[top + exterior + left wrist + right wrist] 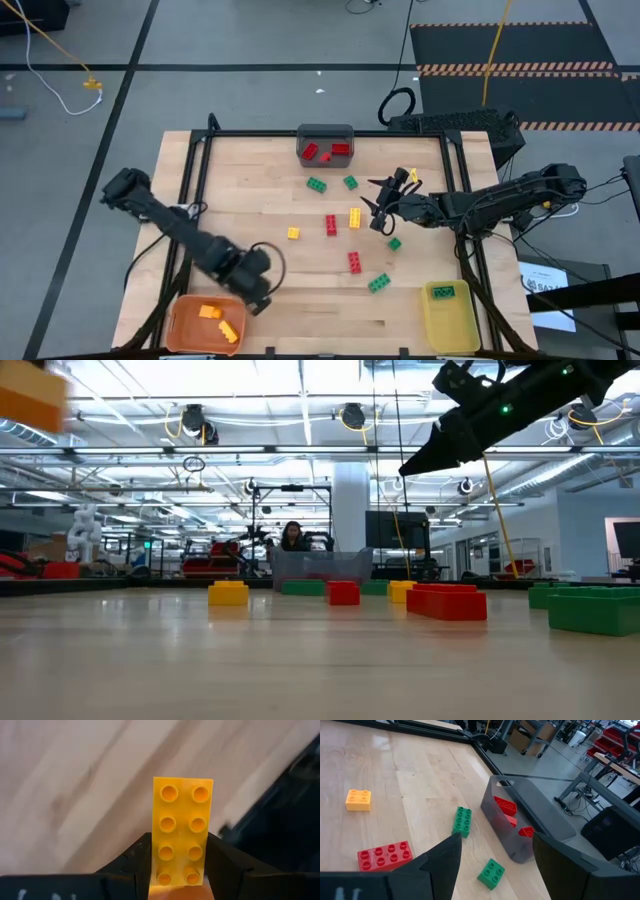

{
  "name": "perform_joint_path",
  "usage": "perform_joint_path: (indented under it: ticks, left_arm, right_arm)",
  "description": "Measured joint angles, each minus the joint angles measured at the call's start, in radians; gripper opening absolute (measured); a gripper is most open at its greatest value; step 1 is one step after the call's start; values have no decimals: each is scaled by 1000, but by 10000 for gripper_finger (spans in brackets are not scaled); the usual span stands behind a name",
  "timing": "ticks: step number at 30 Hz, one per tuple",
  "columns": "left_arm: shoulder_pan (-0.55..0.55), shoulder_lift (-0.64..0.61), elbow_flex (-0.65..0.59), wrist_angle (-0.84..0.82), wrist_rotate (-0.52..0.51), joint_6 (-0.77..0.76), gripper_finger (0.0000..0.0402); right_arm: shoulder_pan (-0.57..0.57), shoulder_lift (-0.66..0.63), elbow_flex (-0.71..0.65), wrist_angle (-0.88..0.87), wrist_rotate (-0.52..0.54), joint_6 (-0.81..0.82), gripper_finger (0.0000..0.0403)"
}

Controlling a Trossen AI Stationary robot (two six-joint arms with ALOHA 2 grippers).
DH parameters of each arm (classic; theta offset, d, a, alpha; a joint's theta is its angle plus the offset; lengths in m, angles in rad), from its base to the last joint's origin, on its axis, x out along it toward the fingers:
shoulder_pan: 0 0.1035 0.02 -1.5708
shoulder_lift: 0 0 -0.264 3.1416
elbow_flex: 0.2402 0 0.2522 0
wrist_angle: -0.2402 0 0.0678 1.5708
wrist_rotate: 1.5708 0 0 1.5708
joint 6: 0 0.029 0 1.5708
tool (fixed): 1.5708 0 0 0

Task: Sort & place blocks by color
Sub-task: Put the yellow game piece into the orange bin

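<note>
Small studded blocks lie scattered mid-table: green ones (pixel 316 184) (pixel 379 283), red ones (pixel 331 225) (pixel 355 262), yellow ones (pixel 354 217) (pixel 293 233). My left gripper (pixel 260 288) hangs by the orange bin's (pixel 178 312) right far corner, shut on a yellow-orange eight-stud block (pixel 181 820). My right gripper (pixel 383 207) is open, raised above the table's right half near the green and yellow blocks. In its wrist view (pixel 495 855) a green block (pixel 462 821) and the gray bin (pixel 540 815) lie ahead. My left gripper pinches the yellow-orange block by its two long sides, at one end (pixel 175 870), with one finger (pixel 135 860) on each side. The studded face is turned toward the wrist camera. The block points forward out of the fingers and is lifted clear of the table.
The orange bin at the near left holds two yellow-orange blocks (pixel 218 320). The yellow bin (pixel 452 322) at the near right holds a green block (pixel 443 292). The gray bin (pixel 303 133) at the far edge holds red blocks (pixel 325 151). A black frame rims the table.
</note>
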Motion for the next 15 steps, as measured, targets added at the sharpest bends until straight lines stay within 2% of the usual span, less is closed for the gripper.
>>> perform_joint_path:
  ticks: [5,10,15]
  left_arm:
    - [-134,-7,0,-62,34,-89,149]
    - [-251,-1,0,-37,49,-135,156]
    - [-339,-1,0,-36,-3,-153,153]
  right_arm:
    - [0,0,0,0,0,1,233]
    - [0,0,0,0,0,1,233]
    - [0,0,0,0,0,8,233]
